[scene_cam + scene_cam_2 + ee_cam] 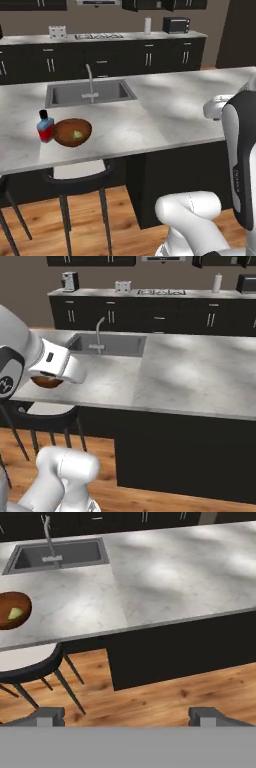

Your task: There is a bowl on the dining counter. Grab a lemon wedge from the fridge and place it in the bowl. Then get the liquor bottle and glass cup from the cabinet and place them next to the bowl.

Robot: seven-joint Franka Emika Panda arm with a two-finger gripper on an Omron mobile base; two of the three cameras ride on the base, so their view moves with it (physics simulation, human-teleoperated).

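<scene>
The reddish-brown bowl (72,132) sits near the front left of the marble dining counter (170,110), with the small yellow-green lemon wedge (77,134) inside it. The liquor bottle (45,126), red with a black cap, stands upright close against the bowl's left side. In the hand view the bowl (12,610) with the lemon wedge (15,613) lies at the left edge. My gripper (127,717) is open and holds nothing, back from the counter's front edge over the wooden floor. My arm hides most of the bowl (47,382) in the right base view. Black upper cabinets (150,4) line the back wall. The glass cup and fridge are out of view.
A steel sink (90,92) with a faucet (90,80) is set into the counter behind the bowl. A black stool (80,182) stands under the counter's front edge. The back counter carries a microwave (176,24), a paper towel roll (147,25) and a coffee machine (70,281).
</scene>
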